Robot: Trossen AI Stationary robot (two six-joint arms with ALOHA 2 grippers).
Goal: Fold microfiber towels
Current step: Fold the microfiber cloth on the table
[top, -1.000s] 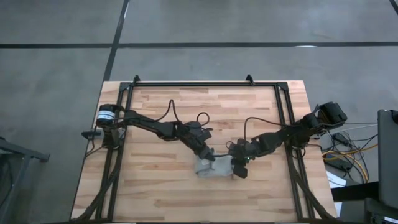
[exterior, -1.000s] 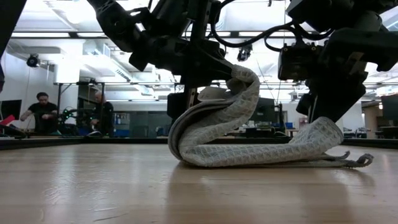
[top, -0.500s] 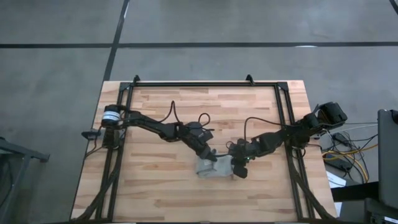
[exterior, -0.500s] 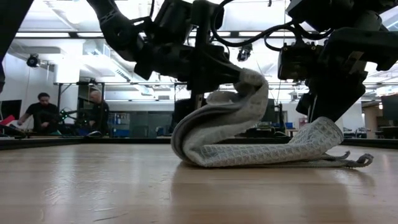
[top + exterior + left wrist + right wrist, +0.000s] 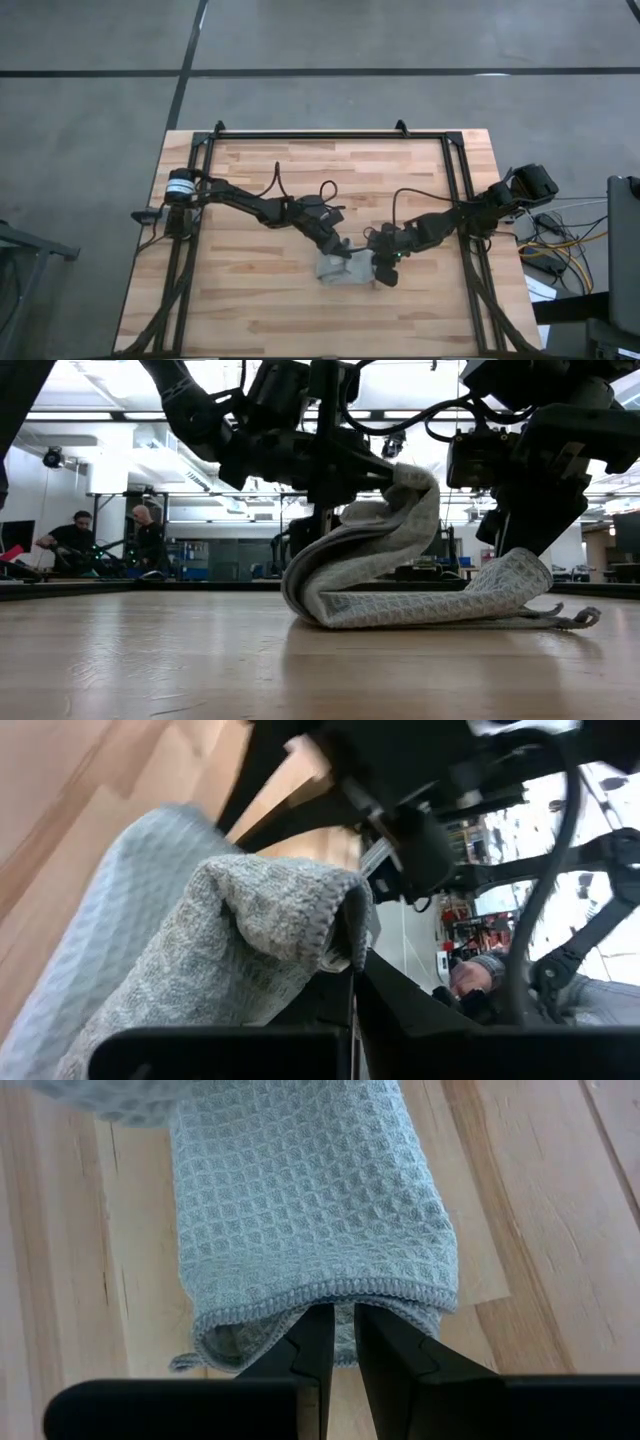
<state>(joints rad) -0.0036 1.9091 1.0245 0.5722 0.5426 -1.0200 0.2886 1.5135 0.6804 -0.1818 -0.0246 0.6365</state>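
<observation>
Left gripper [image 5: 385,470] clamped on raised towel [image 5: 400,575] edge; right gripper [image 5: 335,1342] pinching opposite end low. Best carried level across, edges aligned before release.

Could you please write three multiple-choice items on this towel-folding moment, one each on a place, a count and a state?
1. Where does the towel lie on the table?
A. Far left corner
B. Near the middle
C. Against the far rail

2. How many grippers pinch the towel?
A. None
B. One
C. Two

3. How is the towel's end in the left gripper?
A. Flat on the wood
B. Lifted, curling over the layers below
C. Hanging off the table

Answers: 1 B, as the high view shows. 2 C, the right gripper clamps the other end. 3 B, as the low view shows.
</observation>
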